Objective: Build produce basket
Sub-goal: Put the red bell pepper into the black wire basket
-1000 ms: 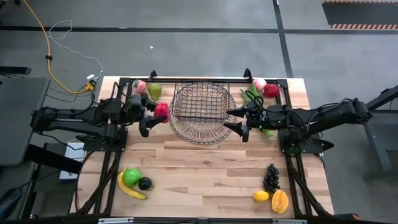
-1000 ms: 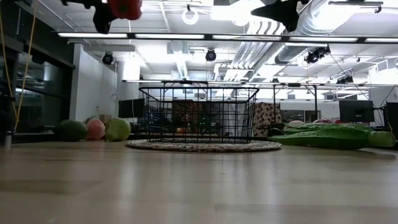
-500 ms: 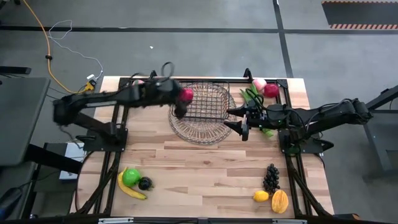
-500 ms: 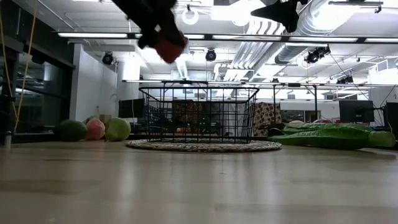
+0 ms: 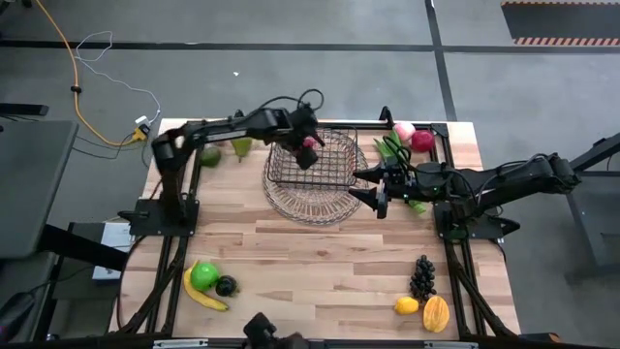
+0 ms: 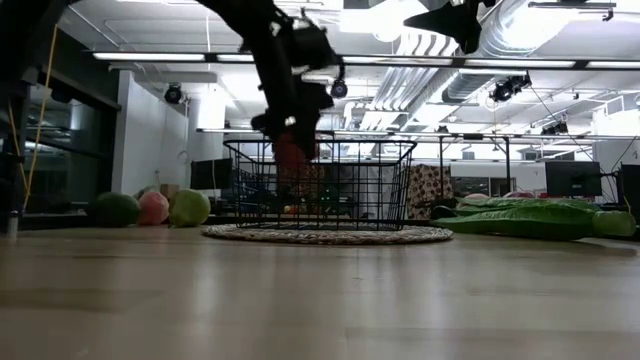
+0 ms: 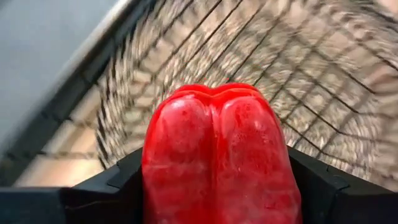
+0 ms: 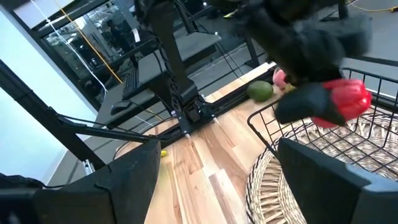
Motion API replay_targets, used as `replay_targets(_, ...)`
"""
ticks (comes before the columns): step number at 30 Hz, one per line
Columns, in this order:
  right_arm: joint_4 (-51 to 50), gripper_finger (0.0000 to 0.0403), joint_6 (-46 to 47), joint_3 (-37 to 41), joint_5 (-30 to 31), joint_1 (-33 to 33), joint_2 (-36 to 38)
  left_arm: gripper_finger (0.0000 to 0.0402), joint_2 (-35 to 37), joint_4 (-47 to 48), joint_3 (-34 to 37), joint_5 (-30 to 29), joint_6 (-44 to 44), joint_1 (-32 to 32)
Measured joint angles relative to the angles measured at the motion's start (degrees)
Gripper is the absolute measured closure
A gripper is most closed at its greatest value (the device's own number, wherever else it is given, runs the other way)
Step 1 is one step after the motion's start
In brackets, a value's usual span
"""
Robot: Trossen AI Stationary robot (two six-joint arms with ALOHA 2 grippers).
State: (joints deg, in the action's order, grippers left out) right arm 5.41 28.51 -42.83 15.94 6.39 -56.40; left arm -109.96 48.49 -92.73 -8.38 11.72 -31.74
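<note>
My left gripper (image 5: 308, 147) is shut on a glossy red lobed pepper (image 7: 217, 155) over the far left part of the dark wire basket (image 5: 325, 165). In the low view the pepper (image 6: 290, 155) hangs just below the basket's rim (image 6: 320, 141). The basket stands on a paler round woven tray (image 5: 308, 206). My right gripper (image 5: 373, 189) is open and empty, held in the air just right of the basket. The right wrist view also shows the pepper (image 8: 343, 102). My left gripper pinches the red pepper between its two fingers (image 7: 106, 193), one on each side of its body (image 7: 155, 168). The fingers come from above, pointing down into the basket. The pepper hangs below them, clear of the basket's floor.
Green and pink fruits (image 5: 223, 150) lie at the far left. A pink peach (image 5: 404, 129), a red apple (image 5: 422, 141) and a leafy bunch (image 5: 392, 153) lie at the far right. Banana, green apple and plum (image 5: 227, 285) lie near left; grapes (image 5: 422, 276), lemon and mango (image 5: 436, 313) near right.
My left gripper has carried the red pepper from left of the basket toward the table's right, over the basket's rim. It has then gone down until the pepper hangs inside the rim, and it has tipped from level to pointing down.
</note>
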Motion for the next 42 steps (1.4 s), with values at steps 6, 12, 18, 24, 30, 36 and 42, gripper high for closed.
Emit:
replay_targets(6, 0.00, 0.0089, 0.00, 0.00, 0.51, 0.00, 0.00, 0.0147, -5.13, -1.41, -1.22, 6.72, 24.28, -1.42)
replay_targets(12, 0.00, 0.0089, -0.04, 0.00, 0.60, 0.00, 0.00, 0.0147, -8.20, -3.00, -1.27, 6.80, 34.43, -1.56)
replay_targets(18, -0.02, 0.0089, -0.13, 0.00, 0.60, 0.00, 0.00, 0.0147, -9.95, -2.95, -1.27, 5.92, 36.17, -1.61)
replay_targets(24, -0.02, 0.0089, -0.31, 0.02, 0.62, 0.00, 0.00, 0.0147, -10.15, -3.87, -1.27, 3.19, 36.96, -1.47)
replay_targets(30, -0.02, 0.0089, -0.42, 0.02, 0.62, 0.00, 0.00, 0.0147, -10.15, -3.86, -1.27, 3.20, 36.37, -1.35)
replay_targets(36, -0.02, 0.0089, -0.42, 0.02, 0.62, 0.00, 0.00, 0.0138, -10.15, -4.93, -1.24, 2.97, 37.21, -1.31)
replay_targets(42, -0.02, 0.0089, -0.44, 0.02, 0.62, 0.00, 0.00, 0.0078, -10.15, -5.13, -1.24, 2.63, 37.18, -1.34)
